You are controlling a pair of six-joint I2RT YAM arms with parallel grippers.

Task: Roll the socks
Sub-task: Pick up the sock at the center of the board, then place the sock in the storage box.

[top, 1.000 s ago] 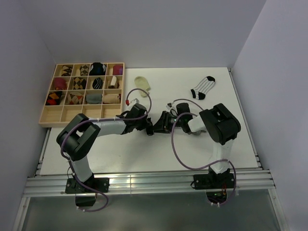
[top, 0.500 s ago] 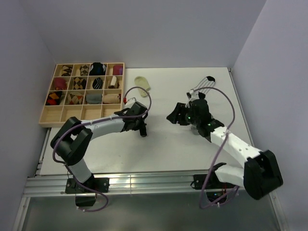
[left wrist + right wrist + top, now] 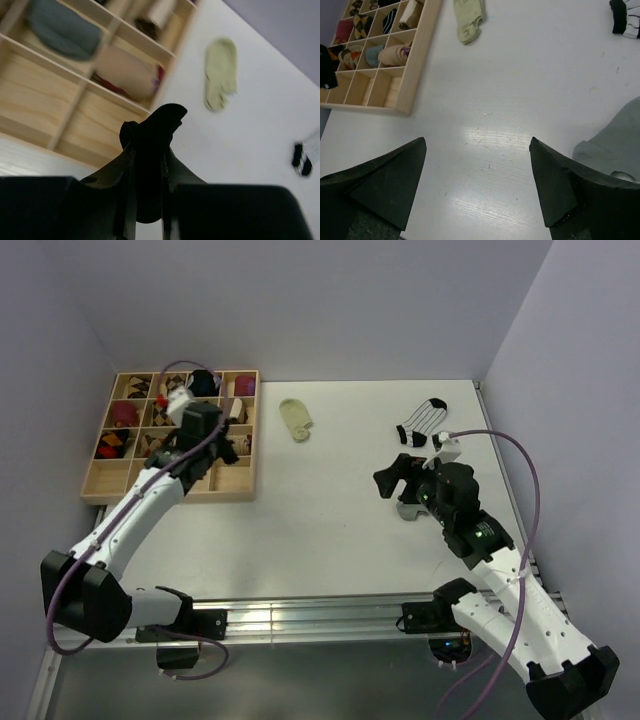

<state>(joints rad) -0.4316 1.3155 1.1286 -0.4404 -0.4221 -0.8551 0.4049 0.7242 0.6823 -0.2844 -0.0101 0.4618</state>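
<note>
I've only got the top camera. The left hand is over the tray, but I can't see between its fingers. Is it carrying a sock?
Observer: Yes. The left wrist view shows the left hand shut on a black sock, one end poking out in front.
Operator: And the other one?
Observer: The right hand is open and gripping nothing in its wrist view; the grey sock lies on the table just to one side of it.
</note>
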